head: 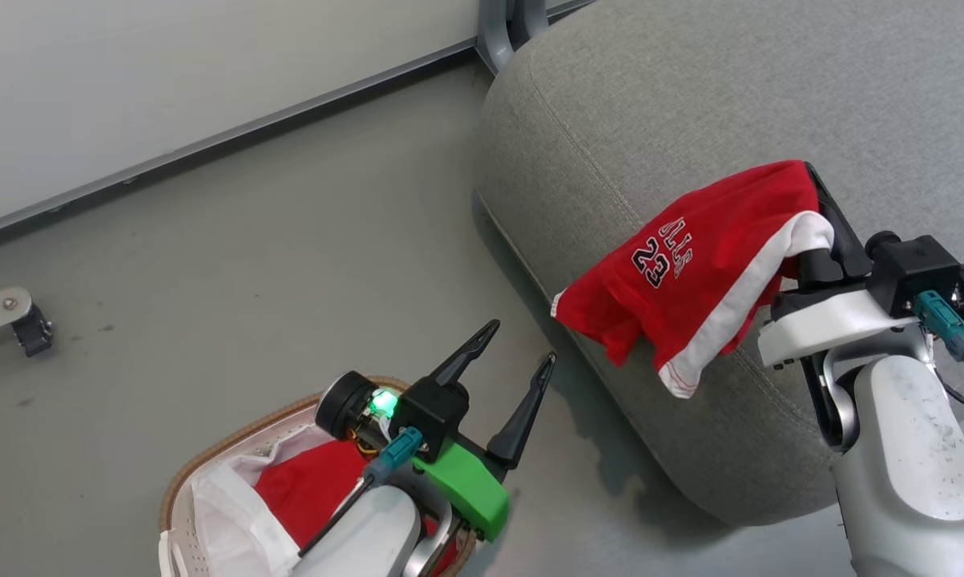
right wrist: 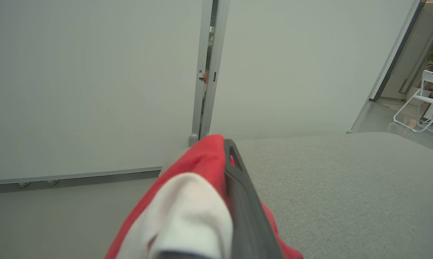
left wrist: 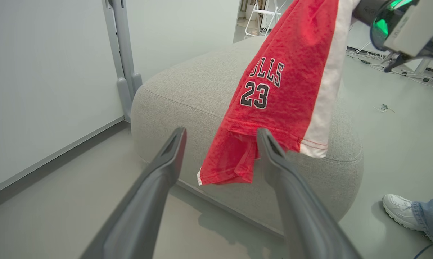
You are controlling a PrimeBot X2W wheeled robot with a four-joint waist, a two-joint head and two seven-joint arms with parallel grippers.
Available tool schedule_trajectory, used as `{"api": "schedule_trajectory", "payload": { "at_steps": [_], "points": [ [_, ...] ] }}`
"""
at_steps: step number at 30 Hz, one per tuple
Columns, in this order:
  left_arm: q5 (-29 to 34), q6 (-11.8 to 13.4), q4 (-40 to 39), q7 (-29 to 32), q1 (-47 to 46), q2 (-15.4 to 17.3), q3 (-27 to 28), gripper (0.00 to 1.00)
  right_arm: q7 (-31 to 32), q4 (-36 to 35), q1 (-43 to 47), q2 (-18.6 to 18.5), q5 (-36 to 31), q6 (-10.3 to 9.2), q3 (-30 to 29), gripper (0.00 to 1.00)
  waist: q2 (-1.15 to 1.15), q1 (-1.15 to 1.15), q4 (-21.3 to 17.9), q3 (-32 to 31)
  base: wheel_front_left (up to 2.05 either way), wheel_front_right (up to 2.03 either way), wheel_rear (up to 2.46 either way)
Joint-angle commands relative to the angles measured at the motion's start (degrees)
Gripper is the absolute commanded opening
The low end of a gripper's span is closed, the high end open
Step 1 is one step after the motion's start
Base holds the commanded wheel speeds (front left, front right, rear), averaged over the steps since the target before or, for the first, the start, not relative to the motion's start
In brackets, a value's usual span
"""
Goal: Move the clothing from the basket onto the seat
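Observation:
My right gripper (head: 808,170) is shut on the clothing, a red jersey (head: 690,264) with white trim and the number 23. The jersey hangs from the gripper over the rounded left edge of the grey seat (head: 690,96), its lower hem draping down the seat's side. In the right wrist view the gripper (right wrist: 228,144) holds the bunched jersey (right wrist: 198,172) above the seat (right wrist: 346,187). My left gripper (head: 522,340) stands open and holds nothing, just above the basket (head: 209,457), where another red garment (head: 313,489) lies on the white liner. Its fingers (left wrist: 166,162) point at the hanging jersey (left wrist: 281,90).
A grey metal post foot (head: 506,32) stands by the wall behind the seat. A caster (head: 25,328) sits on the floor at far left. A person's white shoe (left wrist: 400,210) is on the floor right of the seat. A white folding chair (right wrist: 425,104) stands far back.

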Motion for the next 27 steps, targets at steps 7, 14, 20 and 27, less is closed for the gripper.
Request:
{"api": "schedule_trajectory", "payload": {
  "at_steps": [7, 14, 20, 27],
  "points": [
    [1.28, -0.21, -1.99, -0.01, -1.73, 0.84, -0.17, 1.0, -0.28, 1.52, -8.62, -4.75, -2.41, -0.08, 0.55, 0.0, 0.0, -0.01, 1.94, 4.22, 0.0, 0.0, 0.0],
    [2.2, -0.19, -2.99, -0.01, -3.28, 1.74, 0.18, 1.0, -0.28, 6.15, -22.6, -12.06, -1.48, -0.08, -0.59, 0.0, 0.0, -0.01, 4.79, 9.09, 0.0, 0.0, 0.0],
    [4.66, 0.41, -4.7, -0.01, -5.85, 2.46, 0.27, 1.0, -0.12, 15.57, -35.27, -19.24, -3.28, -0.08, 0.1, 0.0, 0.0, -0.01, 8.04, 15.18, 0.0, 0.0, 0.0],
    [5.84, 1.04, -7.51, 0.01, -9.84, 2.43, 0.48, 1.0, 0.19, 23.99, -45.77, -25.39, -5.26, -0.08, -3.88, 0.0, 0.0, -0.01, 12.14, 22.73, 0.0, 0.0, 0.0]
  ]
}}
